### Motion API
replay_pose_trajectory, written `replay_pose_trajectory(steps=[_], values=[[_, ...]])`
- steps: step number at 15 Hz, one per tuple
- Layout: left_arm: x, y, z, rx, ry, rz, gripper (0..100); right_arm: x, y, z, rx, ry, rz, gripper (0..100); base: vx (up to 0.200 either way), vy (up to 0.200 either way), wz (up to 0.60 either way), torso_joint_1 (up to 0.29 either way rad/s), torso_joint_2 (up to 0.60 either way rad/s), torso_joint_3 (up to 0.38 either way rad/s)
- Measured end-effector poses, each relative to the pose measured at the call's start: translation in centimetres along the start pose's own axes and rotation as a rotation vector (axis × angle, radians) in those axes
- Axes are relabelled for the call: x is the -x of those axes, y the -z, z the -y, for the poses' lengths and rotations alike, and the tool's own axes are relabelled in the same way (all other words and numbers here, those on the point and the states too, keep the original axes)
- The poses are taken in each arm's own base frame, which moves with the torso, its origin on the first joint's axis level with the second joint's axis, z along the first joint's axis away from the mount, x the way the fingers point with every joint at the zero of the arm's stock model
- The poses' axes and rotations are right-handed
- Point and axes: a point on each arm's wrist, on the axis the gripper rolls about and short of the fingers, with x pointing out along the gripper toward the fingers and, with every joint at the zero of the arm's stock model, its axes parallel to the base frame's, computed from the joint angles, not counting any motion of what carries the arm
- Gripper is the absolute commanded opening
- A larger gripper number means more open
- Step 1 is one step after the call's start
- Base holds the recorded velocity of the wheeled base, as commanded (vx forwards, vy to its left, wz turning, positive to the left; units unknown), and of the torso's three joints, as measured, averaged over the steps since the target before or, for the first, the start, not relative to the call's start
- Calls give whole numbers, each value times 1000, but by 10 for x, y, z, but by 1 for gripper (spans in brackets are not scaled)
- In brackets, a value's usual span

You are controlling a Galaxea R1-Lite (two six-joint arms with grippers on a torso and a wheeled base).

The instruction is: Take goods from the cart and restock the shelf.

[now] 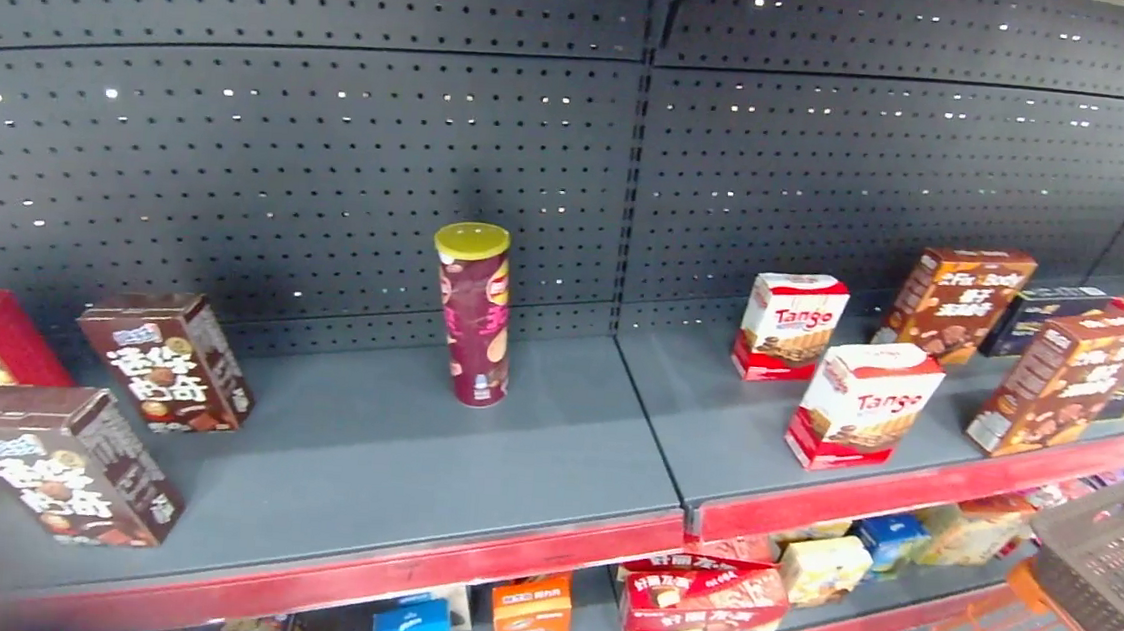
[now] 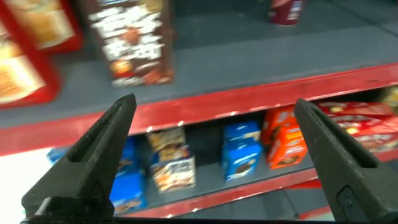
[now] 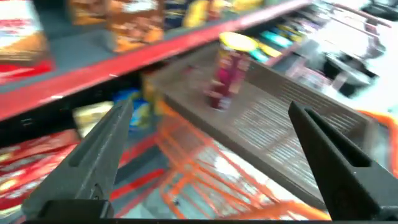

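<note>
Right tool, fingers spread, faces 1 maroon can in basket.

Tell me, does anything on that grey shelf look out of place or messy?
Nothing looks spilled or damaged. The odd one is the tall maroon tube with a yellow lid: it stands upright alone on the grey shelf, the only tube among cardboard boxes, with bare shelf on both sides.

The head camera looks down on the shelf from close in front. Left wrist, lower, shares its brown box; right wrist faces the basket at right.
</note>
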Motion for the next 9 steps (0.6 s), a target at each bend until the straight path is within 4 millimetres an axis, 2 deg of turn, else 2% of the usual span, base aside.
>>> replay_pose_trajectory(steps=[3, 8, 9], values=[[0, 0, 0, 2, -1, 0, 100, 0, -1, 0, -1, 0, 2, 100, 0, 0, -600, 1, -4, 4], [0, 0, 0, 1, -3, 0, 100, 0, -1, 0, 1, -3, 4, 100, 0, 0, 0, 0, 0, 0], [0, 0, 0, 0, -3, 0, 100, 0, -1, 0, 1, -3, 4, 100, 200, 0, 0, 2, -2, -2]])
